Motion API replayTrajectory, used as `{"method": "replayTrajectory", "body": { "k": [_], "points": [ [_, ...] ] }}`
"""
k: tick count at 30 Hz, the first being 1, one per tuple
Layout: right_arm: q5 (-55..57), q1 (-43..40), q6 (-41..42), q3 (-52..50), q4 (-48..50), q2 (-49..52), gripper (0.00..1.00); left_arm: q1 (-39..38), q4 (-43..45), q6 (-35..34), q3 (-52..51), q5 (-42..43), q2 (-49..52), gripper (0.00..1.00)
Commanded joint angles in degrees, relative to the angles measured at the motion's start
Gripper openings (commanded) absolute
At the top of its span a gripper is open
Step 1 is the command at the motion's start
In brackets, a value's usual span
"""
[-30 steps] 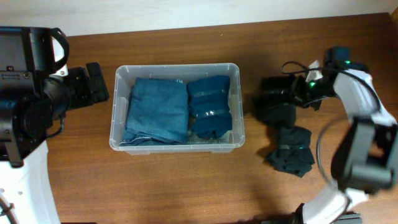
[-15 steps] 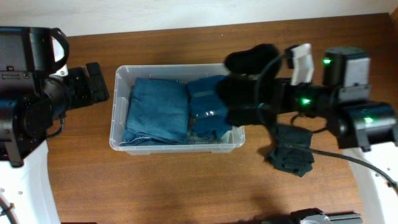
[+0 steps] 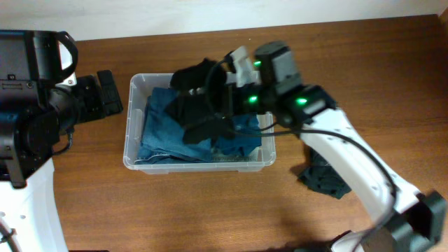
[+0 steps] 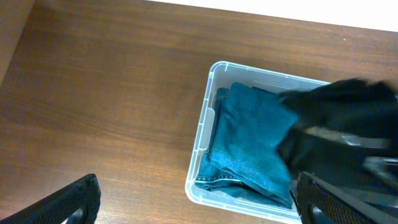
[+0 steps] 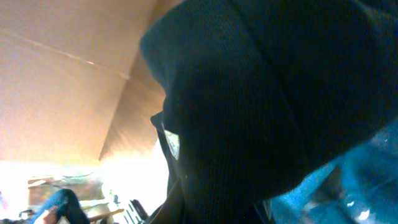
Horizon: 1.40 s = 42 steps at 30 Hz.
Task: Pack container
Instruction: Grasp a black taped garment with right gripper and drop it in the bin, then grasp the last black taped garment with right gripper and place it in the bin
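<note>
Currently right arm [image 3: 343, 150] stretched over container [image 3: 203, 166], right pincer [image 3: 225, 84] clamped on black garment [image 3: 199, 105]; left pincer [image 4: 198, 186] apart.

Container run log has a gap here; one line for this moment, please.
right arm: holds black garment above container | left fingers: open, beside it | table: second dark garment
</note>
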Motion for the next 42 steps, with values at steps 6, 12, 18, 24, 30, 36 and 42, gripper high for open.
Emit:
{"method": "replayTrajectory", "body": {
  "k": [6,12,18,24,30,36,42],
  "points": [
    [8.8,1.5,4.3,-0.5,-3.3,11.0,0.2,0.2,0.0,-0.3,-0.1,-0.6,-0.8,1.0],
    [23.3,-0.4,-1.2,-0.3,-13.6,11.8,0.47,0.2,0.0,-0.3,-0.1,-0.6,-0.8,1.0],
    [25.4,-6.6,-3.6,0.4,-20.5,2.4,0.54,0.2,0.0,-0.3,-0.1,-0.6,-0.8,1.0],
    [15.1,-14.3,-6.7,0.4,-21.4,-11.9,0.73,0.2,0.0,-0.3,-0.1,-0.6,-0.8,1.0],
    [13.6,-27.4,-6.0,0.4,-28.3,-24.0,0.93,0.2,0.0,-0.3,-0.1,-0.7,-0.8,1.0],
    [14.9,-42.8,-6.3,-3.5,-43.6,-24.1,0.96,0.2,0.0,-0.3,-0.1,-0.6,-0.8,1.0],
    [15.0,-52.1,-6.5,-20.8,-39.7,-22.8,0.97,0.2,0.0,-0.3,-0.1,-0.6,-0.8,1.0]
  ]
}}
